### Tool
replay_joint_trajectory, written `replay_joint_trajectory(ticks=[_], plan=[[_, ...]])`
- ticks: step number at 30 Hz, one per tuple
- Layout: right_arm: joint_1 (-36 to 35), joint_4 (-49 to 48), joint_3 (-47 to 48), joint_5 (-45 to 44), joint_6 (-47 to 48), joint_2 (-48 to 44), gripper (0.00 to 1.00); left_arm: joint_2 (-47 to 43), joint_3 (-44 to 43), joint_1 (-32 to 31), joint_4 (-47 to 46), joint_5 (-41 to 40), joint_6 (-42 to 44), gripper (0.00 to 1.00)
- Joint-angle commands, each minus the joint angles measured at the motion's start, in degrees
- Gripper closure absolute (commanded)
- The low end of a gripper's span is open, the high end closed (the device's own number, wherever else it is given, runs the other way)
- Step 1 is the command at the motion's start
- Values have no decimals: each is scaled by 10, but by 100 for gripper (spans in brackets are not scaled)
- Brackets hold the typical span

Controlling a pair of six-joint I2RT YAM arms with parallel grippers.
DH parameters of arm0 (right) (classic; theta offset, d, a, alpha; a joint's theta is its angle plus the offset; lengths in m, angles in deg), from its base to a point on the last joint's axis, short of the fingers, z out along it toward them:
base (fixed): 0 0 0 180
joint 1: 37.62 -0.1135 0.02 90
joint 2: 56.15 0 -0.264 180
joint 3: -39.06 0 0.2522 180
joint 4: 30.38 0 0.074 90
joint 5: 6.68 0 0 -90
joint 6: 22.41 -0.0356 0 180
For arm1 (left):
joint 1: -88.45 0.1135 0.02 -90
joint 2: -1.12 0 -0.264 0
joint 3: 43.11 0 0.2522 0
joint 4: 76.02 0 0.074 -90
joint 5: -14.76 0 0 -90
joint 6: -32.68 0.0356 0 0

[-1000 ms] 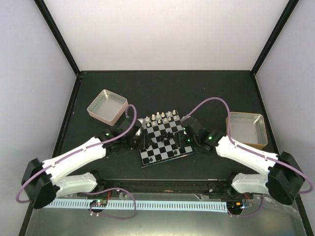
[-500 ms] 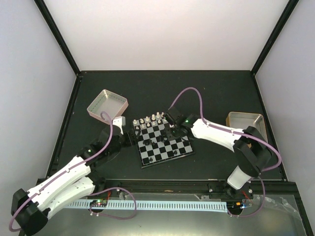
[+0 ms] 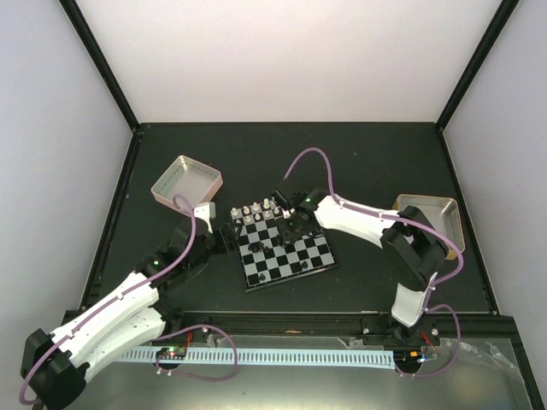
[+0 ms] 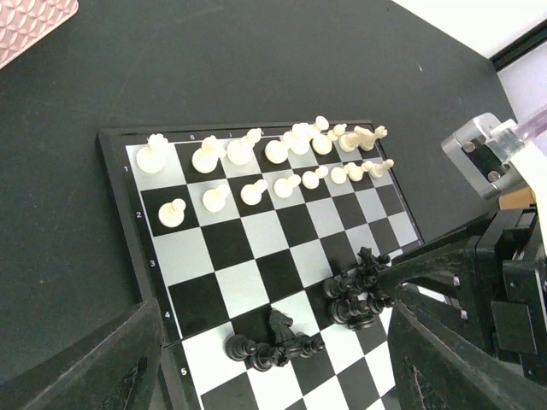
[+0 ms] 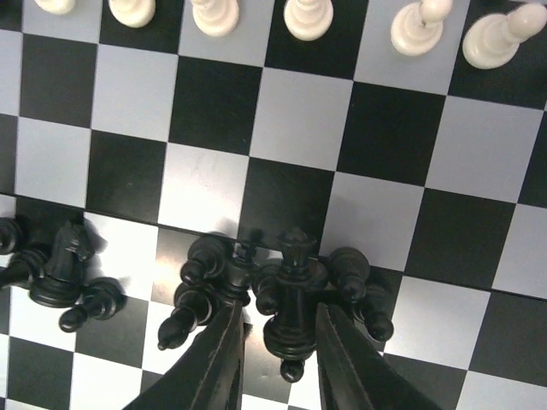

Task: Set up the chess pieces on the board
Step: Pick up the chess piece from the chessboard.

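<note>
The board lies mid-table, with white chess pieces upright in two rows along its far edge. They also show in the left wrist view. Black pieces lie and stand in two heaps mid-board. My right gripper is down over one heap. Its narrowly parted fingers straddle a tall black piece, and a thin gap shows on the left. In the top view it sits over the board. My left gripper is wide open and empty at the board's left edge.
A pink-sided tray stands back left of the board. A tan-sided metal tray stands to the right, behind the right arm's elbow. The right arm reaches across the board's right side. A black knight lies left of the right gripper.
My right gripper has come from the board's right edge onto the mid-board heap and shifted slightly left. My left arm drew back toward the near left, its gripper staying at the board's left edge.
</note>
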Motion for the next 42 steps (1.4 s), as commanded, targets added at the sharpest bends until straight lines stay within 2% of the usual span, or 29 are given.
replay_joint_trajectory(ticks=[1, 5, 10, 14, 26, 31, 42], plan=[[2, 31, 36, 10, 17, 12, 75, 1, -3, 8, -22, 8, 0, 26], [1, 41, 47, 39, 26, 8, 74, -7, 0, 10, -17, 6, -1, 27], [-16, 48, 55, 63, 26, 8, 63, -23, 9, 16, -17, -1, -6, 26], [-22, 64, 74, 55, 18, 30, 62, -28, 11, 21, -14, -1, -6, 27], [-30, 118, 123, 48, 21, 81, 79, -39, 19, 30, -9, 4, -8, 27], [-31, 127, 132, 49, 27, 85, 98, -41, 21, 33, -7, 7, -7, 27], [-58, 116, 81, 61, 14, 8, 99, -63, 25, 37, 3, 9, -6, 27]])
